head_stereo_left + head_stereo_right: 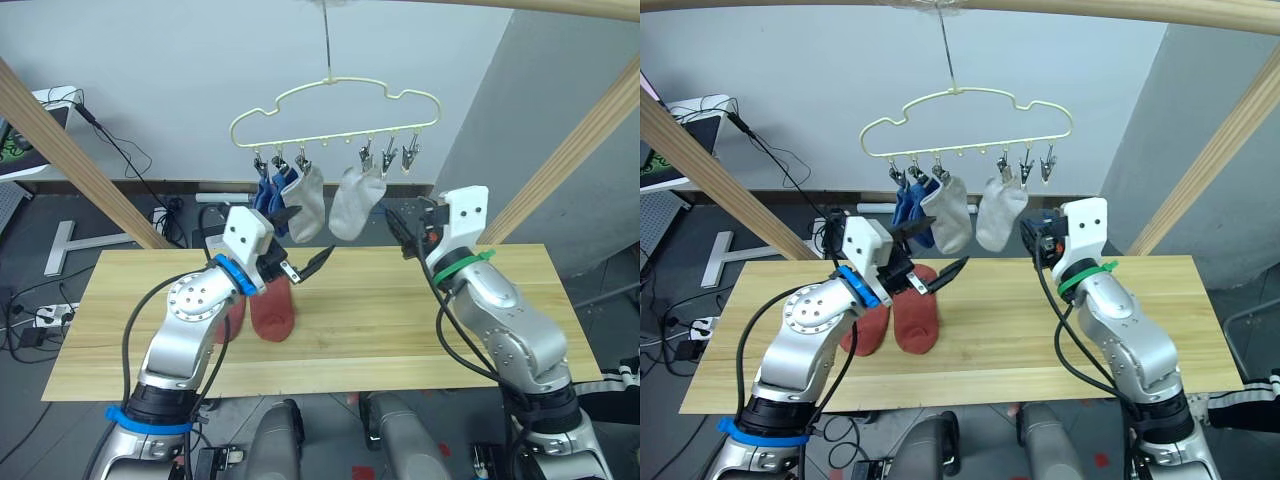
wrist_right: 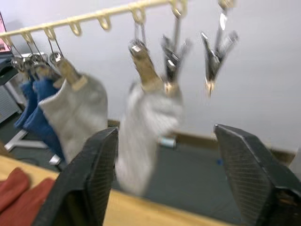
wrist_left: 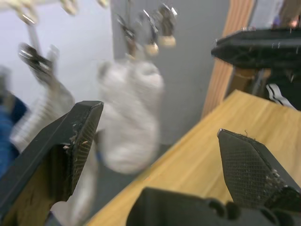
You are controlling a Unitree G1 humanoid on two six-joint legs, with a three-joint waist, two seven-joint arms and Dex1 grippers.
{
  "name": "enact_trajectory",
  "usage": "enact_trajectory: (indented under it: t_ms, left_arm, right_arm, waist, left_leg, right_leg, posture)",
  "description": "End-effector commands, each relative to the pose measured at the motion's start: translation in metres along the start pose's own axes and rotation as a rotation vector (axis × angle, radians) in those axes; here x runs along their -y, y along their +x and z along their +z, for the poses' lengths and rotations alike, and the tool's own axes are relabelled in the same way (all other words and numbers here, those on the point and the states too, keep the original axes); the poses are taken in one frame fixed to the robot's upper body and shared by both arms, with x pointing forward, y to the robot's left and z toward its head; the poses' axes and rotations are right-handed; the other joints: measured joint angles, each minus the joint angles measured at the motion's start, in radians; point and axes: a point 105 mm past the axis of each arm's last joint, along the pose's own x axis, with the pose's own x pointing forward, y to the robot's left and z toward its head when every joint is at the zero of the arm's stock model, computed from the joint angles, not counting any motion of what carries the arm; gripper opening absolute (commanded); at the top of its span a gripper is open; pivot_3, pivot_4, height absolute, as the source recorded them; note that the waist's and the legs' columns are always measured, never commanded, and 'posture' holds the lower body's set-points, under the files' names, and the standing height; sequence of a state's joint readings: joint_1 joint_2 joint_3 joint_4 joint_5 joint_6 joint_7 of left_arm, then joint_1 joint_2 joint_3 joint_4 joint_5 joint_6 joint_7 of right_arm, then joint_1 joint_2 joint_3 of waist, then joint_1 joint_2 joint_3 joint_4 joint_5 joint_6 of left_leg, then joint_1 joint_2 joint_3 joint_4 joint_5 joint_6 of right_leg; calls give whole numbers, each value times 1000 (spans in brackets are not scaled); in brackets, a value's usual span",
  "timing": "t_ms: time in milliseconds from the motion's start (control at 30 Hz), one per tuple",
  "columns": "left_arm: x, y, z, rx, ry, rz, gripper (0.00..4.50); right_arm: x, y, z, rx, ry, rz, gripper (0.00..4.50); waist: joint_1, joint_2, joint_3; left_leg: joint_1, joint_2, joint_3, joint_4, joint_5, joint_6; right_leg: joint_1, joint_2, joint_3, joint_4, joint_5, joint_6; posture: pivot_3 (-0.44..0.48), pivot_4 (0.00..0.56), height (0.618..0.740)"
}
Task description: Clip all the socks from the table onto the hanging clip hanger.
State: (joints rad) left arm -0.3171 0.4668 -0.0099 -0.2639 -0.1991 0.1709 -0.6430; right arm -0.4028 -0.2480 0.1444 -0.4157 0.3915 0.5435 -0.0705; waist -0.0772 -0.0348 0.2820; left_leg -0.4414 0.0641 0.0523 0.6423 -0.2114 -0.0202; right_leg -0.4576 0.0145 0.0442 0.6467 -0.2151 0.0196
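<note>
The pale-yellow clip hanger (image 1: 334,104) hangs above the table's (image 1: 400,320) far edge. Two blue socks (image 1: 267,194) and two light grey socks (image 1: 308,204) (image 1: 356,203) are clipped to its bar. The two clips at its right end (image 1: 400,155) are empty. Two rust-red socks (image 1: 915,320) lie side by side on the table; my left arm partly covers one (image 1: 868,328). Above them, just below the hung socks, my left gripper (image 1: 303,240) is open and holds nothing. My right gripper (image 2: 164,174) is also open and empty, right of the grey socks and under the empty clips (image 2: 214,56).
Thick wooden frame poles slant up on the left (image 1: 70,150) and the right (image 1: 575,155), and a beam runs overhead. Left of the table the floor holds cables and a power strip (image 1: 45,315), and a screen (image 1: 20,140) stands on a white desk at the far left.
</note>
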Motion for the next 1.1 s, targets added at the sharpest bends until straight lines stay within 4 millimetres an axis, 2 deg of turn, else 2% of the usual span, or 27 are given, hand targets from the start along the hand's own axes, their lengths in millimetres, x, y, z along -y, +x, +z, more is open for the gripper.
enact_trajectory:
  t_ms: [33, 67, 167, 233, 533, 867, 1100]
  left_arm:
    - [0, -6, 15, 39, 25, -2, 4500]
    - [0, -6, 16, 39, 26, -1, 4500]
    - [0, -5, 19, 44, 26, 5, 4500]
    - [0, -5, 20, 47, 27, 8, 4500]
    - [4, -2, 30, 76, 44, 2, 4500]
    - [-1, 5, 48, 122, 64, 17, 4500]
    - [-1, 5, 49, 120, 63, 19, 4500]
  right_arm:
    - [6, 1, 16, 88, -13, -48, 3588]
    - [6, 2, 17, 94, -11, -49, 3588]
    - [7, 6, 18, 105, -13, -60, 2998]
    - [6, 8, 18, 107, -19, -65, 2303]
    - [8, 24, 21, 132, -31, -95, 2303]
    - [18, 46, 23, 150, -48, -147, 2303]
    - [23, 51, 22, 150, -50, -158, 2303]
  waist:
    - [5, 0, 0]
    - [8, 0, 0]
    - [20, 0, 0]
    - [24, 0, 0]
    - [28, 0, 0]
    - [30, 0, 0]
    - [37, 0, 0]
  left_leg:
    - [0, 0, 0, 0, 0, 0]
    - [0, 0, 0, 0, 0, 0]
    - [0, 0, 1, 0, 0, 0]
    - [0, 0, 1, 1, 0, 0]
    - [0, -1, 1, 1, 0, 0]
    - [1, -1, 1, 2, 0, 0]
    - [1, -1, 1, 1, 0, 0]
  right_leg:
    - [0, 0, 0, 0, 0, 0]
    - [0, -1, 0, 0, 0, 0]
    - [0, -1, 1, 0, 0, 0]
    - [0, -1, 1, 0, 0, 0]
    - [0, -1, 0, 0, 0, 0]
    - [1, -1, 0, 2, 0, 0]
    - [1, 0, 0, 1, 0, -1]
  posture:
    - [-24, 269, 740]
    - [-24, 269, 740]
    - [-17, 272, 740]
    - [-17, 272, 740]
    - [-5, 280, 740]
    - [13, 285, 740]
    - [18, 288, 740]
